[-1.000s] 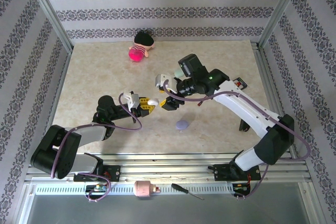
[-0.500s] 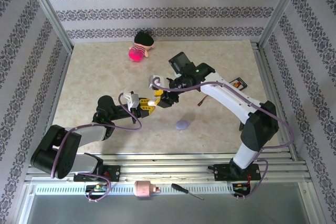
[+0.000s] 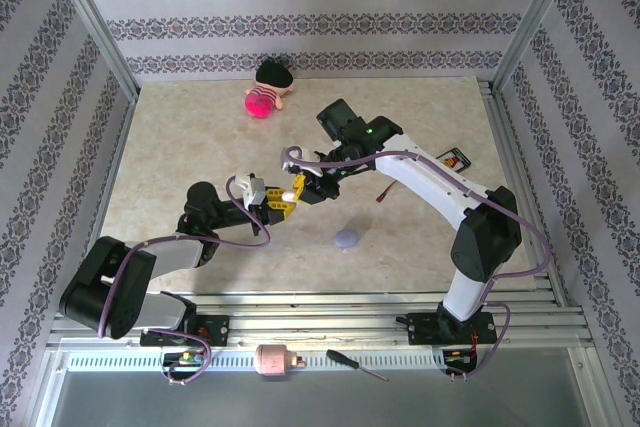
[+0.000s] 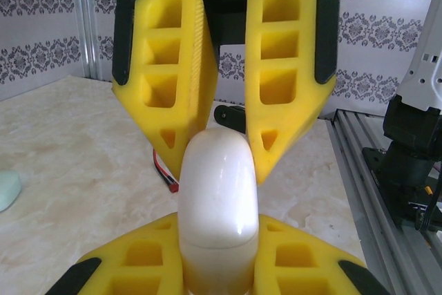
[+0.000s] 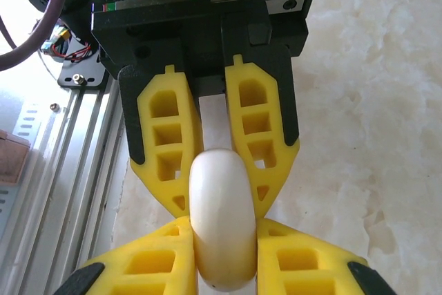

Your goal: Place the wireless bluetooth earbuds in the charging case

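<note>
A white oval charging case [image 3: 291, 193] is held closed above the table between my two grippers. My left gripper [image 3: 281, 203] is shut on its near end [image 4: 217, 240]. My right gripper [image 3: 306, 187] meets it from the other side, its yellow fingers [image 5: 159, 260] pressed to both sides of the case [image 5: 219, 219]. In the left wrist view the right gripper's fingertips [image 4: 176, 122] flank the case's rounded tip. In both wrist views the lid seam looks closed. The earbuds are out of view.
A lavender oval piece [image 3: 347, 238] lies on the table just below the grippers. A pale mint piece [image 4: 5, 190] and a red-tipped wire [image 3: 385, 197] lie nearby. A pink doll [image 3: 265, 95] sits at the back, a small black item [image 3: 455, 158] at the right.
My right arm edged closer to the left gripper and its fingers closed around the white case's free end. The left arm stayed still with the case.
</note>
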